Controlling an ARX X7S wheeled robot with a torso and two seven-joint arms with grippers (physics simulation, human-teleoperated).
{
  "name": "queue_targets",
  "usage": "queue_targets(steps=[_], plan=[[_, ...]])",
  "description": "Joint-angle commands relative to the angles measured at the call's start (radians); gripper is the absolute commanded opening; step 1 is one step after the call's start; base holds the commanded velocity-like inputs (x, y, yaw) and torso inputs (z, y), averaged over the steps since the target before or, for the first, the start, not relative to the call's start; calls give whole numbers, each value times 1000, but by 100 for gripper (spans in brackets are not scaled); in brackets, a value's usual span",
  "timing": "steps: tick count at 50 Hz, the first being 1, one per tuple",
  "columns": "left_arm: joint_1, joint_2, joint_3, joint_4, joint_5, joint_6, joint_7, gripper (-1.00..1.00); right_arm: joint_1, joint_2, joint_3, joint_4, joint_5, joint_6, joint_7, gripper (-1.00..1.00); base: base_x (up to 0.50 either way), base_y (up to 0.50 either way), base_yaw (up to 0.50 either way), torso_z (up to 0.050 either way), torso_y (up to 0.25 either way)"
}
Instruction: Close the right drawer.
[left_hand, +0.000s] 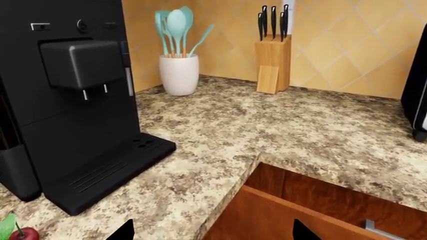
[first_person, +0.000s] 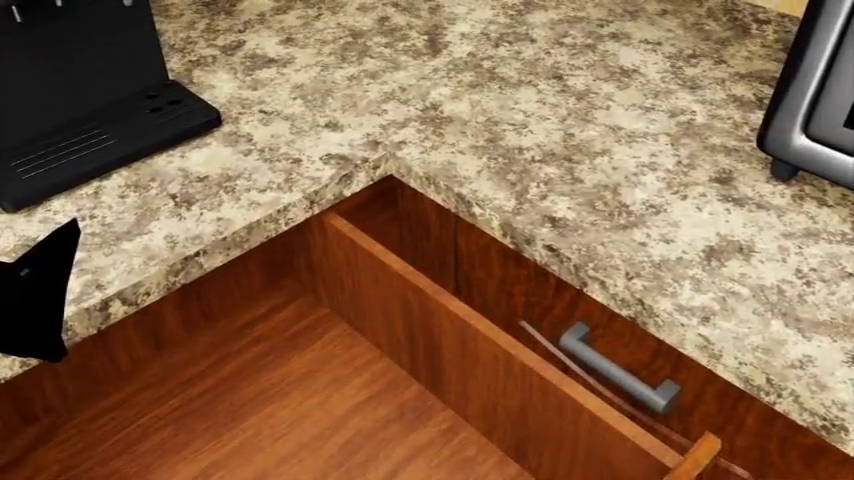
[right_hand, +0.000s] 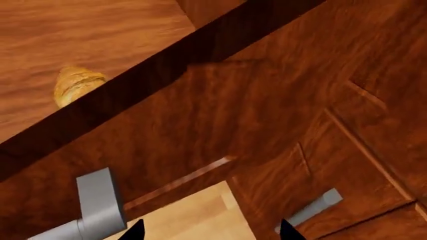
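The right drawer (first_person: 400, 370) stands pulled out from under the speckled granite countertop (first_person: 534, 110), filling the lower centre and lower left of the head view. Its open wooden interior is visible, with the side wall running diagonally toward the lower right of that frame. A short grey bar handle (first_person: 617, 368) sits on a wooden face just beside that wall, in the lower right of the head view.

In the right wrist view, a small golden pastry (right_hand: 77, 85) lies on the drawer floor at the left of the frame, partly hidden behind the dark top edge of a wooden panel. Two grey handles (right_hand: 100, 210) show along the bottom of that frame.

The right gripper (right_hand: 208, 231) shows only as two black fingertips at the bottom edge of its wrist view, set apart with nothing between them. The left gripper (left_hand: 210, 231) likewise shows two black tips spread well apart at the bottom of its wrist view, holding nothing, positioned over the countertop corner and the drawer's edge.

On the countertop, a black coffee machine (left_hand: 73, 100) occupies the left of the left wrist view. A white utensil crock (left_hand: 179, 74) with teal utensils and a wooden knife block (left_hand: 273, 65) stand at the tiled back wall. A red cherry (left_hand: 23, 233) sits at the lower left corner.
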Motion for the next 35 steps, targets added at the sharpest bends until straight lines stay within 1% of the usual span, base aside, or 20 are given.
queue_targets(steps=[1,12,25,35], plan=[[7,-5,-4,-6,0,7,5,100,84,-31,-102,89,-17,4,-46,100,0,0,0,0,0],[5,-4,-3,-6,-3,10,3,100,181,-56,-166,128,-31,20,-74,100,0,0,0,0,0],[14,0,4,-13,7,19,5,100,393,-118,-315,274,-89,40,-149,100,0,0,0,0,0],[28,-2,4,-20,15,31,14,100,536,-165,-379,388,-106,45,-204,100,0,0,0,0,0]])
